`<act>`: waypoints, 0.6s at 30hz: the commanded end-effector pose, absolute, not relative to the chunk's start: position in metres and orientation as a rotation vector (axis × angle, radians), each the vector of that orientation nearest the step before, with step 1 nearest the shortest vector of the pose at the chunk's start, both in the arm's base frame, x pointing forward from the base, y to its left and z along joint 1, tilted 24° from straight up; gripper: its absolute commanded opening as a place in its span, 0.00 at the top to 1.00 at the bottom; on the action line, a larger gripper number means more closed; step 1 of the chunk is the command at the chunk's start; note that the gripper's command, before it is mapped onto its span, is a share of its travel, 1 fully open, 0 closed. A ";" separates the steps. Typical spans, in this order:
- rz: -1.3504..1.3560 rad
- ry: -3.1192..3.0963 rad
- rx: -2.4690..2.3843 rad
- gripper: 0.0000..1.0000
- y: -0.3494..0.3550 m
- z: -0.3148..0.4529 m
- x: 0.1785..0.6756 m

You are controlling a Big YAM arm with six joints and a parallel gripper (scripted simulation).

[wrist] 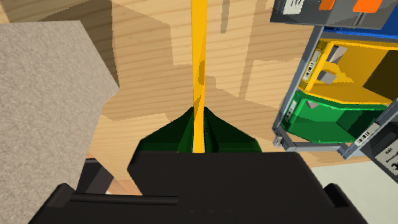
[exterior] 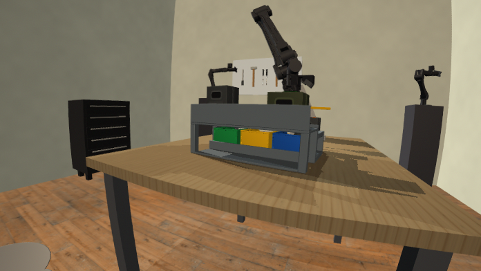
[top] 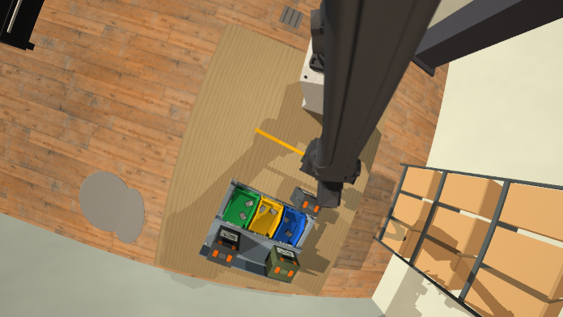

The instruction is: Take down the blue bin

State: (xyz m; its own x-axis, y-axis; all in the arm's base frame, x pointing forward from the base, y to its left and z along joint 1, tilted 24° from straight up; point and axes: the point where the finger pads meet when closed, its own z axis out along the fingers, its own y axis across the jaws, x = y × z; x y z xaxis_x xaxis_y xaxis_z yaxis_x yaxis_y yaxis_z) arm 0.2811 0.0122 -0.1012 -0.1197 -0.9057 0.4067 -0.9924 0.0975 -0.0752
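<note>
The blue open bin (top: 289,226) sits in the grey shelf (top: 255,226) at the right end of the lower level, next to a yellow bin (top: 266,215) and a green bin (top: 241,207). It holds small grey parts and also shows from the front in the exterior view (exterior: 286,142). My gripper (wrist: 198,112) is shut on a thin yellow rod (wrist: 200,60) that sticks straight out over the table. The rod also shows from above (top: 279,141). The gripper hangs beyond the shelf's open side, apart from the blue bin. The arm (top: 348,101) hides the fingers from above.
A grey case with orange latches (top: 305,200) stands right by the blue bin. A black case (top: 224,243) and an olive case (top: 283,264) sit on top of the shelf. The arm's pale base block (wrist: 45,115) is to the left in the wrist view.
</note>
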 end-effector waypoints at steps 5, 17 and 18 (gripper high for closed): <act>0.512 -2.140 1.915 1.00 0.021 -0.095 0.286; 0.494 -2.110 1.918 1.00 0.018 -0.105 0.280; 0.491 -2.103 1.921 1.00 0.018 -0.107 0.280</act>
State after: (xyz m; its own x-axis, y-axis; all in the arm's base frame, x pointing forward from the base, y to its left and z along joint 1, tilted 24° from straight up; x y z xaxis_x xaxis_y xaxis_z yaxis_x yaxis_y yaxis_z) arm 0.2841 0.0131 -0.1017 -0.1250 -0.9073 0.4015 -0.9913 0.0978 -0.0876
